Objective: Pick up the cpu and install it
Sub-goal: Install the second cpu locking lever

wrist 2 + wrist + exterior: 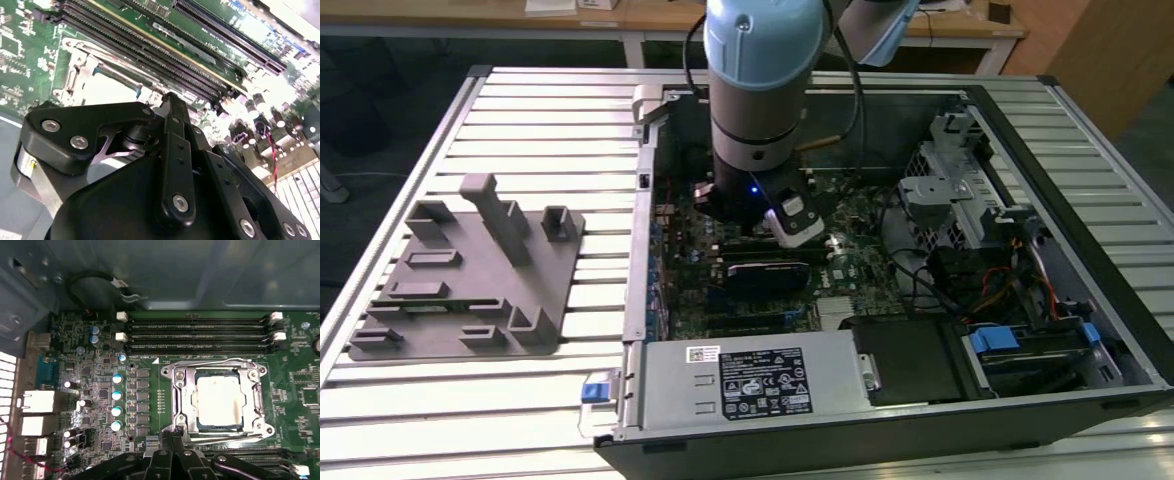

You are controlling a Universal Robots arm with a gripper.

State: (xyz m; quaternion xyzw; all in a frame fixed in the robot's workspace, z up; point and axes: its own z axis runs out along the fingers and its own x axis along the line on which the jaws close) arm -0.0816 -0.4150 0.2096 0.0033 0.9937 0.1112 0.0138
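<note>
The cpu (pixel 218 400), a square chip with a pale silver top, lies flat in the motherboard socket, ringed by the socket's metal frame (pixel 179 390). In the second wrist view the cpu (pixel 112 91) shows as a bright patch inside that frame. My gripper (pixel 173 436) hovers just beside the socket's edge, its black fingers pressed together with nothing between them. The fingertips (pixel 170 100) end close to the socket's corner. In the exterior view the gripper (pixel 758 238) hangs low inside the open computer case, over the motherboard.
Memory slots (pixel 197 332) run along one side of the socket, with capacitors (pixel 116 395) and rear ports (pixel 37 402) on another. The case walls, drive cage (pixel 961 190) and power supply (pixel 747 385) hem in the board. A grey tray with upright posts (pixel 467 280) stands on the slatted table at the exterior view's left.
</note>
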